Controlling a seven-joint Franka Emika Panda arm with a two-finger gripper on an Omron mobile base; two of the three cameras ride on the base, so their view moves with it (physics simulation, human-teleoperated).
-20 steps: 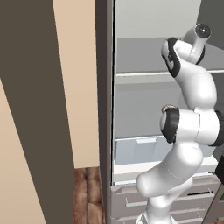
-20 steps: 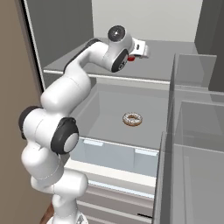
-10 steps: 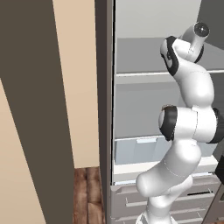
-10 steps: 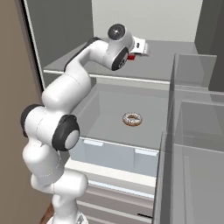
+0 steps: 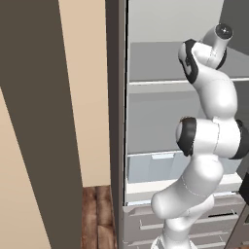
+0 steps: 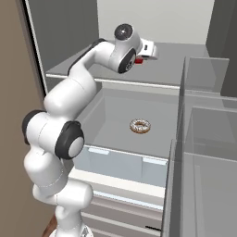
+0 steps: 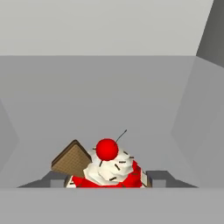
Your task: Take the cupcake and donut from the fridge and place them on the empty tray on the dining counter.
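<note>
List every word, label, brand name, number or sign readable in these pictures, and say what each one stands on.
None: no readable text anywhere. The cupcake, the donut, the fridge shelves and the robot arm all bear no lettering, labels or numbers.

I see the fridge (image 6: pixel 69 41) walls as matt grey, its drawer fronts (image 6: pixel 120 164) translucent plastic; the donut (image 6: pixel 140 126) looks glazed, the cupcake (image 7: pixel 109 168) cherry glossy.
</note>
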